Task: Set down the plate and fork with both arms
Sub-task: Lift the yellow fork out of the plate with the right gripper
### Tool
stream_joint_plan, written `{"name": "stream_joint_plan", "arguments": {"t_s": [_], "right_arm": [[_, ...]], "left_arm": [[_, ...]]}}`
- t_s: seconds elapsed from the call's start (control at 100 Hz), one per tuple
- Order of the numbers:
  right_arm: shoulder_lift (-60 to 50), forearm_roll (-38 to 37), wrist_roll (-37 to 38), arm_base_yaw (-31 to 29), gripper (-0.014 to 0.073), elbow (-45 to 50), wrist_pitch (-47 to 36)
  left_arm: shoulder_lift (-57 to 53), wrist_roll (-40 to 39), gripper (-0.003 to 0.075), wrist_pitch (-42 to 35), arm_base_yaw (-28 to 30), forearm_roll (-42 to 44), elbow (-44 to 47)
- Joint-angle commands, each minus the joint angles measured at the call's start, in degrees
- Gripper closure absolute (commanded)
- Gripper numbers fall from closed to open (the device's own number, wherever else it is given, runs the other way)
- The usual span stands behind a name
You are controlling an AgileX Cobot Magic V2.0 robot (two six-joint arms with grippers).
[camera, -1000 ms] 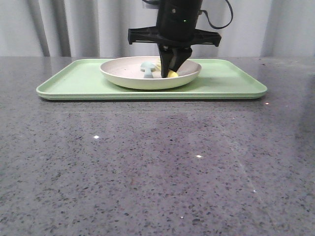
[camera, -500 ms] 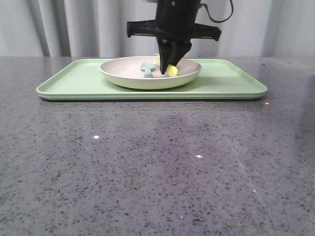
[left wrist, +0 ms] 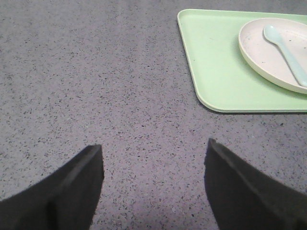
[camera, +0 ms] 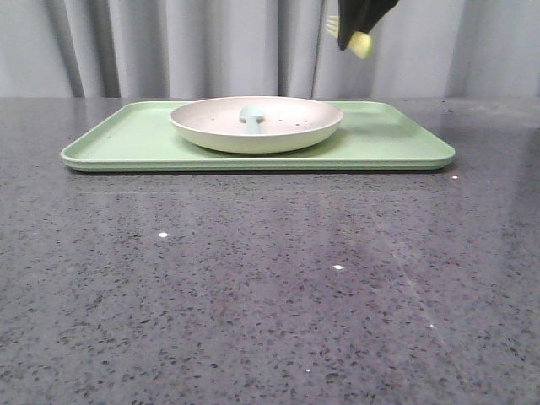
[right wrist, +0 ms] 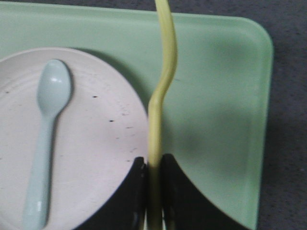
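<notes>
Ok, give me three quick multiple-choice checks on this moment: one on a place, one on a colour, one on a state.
1. Where does the spoon lie?
A. on the table
B. in the plate
C. on the bare tray

2. What colour is the fork?
A. yellow
B. blue
C. white

3. How is the left tool?
A. shut on the plate
B. shut on the spoon
C. open and empty

Answers: 1 B, it rests inside the rim. 2 A, as the right tool shows, clamped on its handle. 3 C, fingers apart over bare table.
</notes>
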Motion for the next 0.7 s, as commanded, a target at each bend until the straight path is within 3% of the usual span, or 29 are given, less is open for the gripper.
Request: {"name": "stream_joint_plan", "arguments": {"t_s": [0.0, 0.69], "right_arm": [[-4.1, -0.6, -1.9, -1.2, 0.0580, -1.6, -0.9], [-5.2, 0.4, -2.1, -1.6, 0.0580, 11.8, -7.8]], "left_arm": [[0.2, -0.6, 0.0282, -4.5, 0.0, -0.2, -1.6], [0.2, -0.6, 0.0282, -4.5, 0.0, -0.2, -1.6]]}}
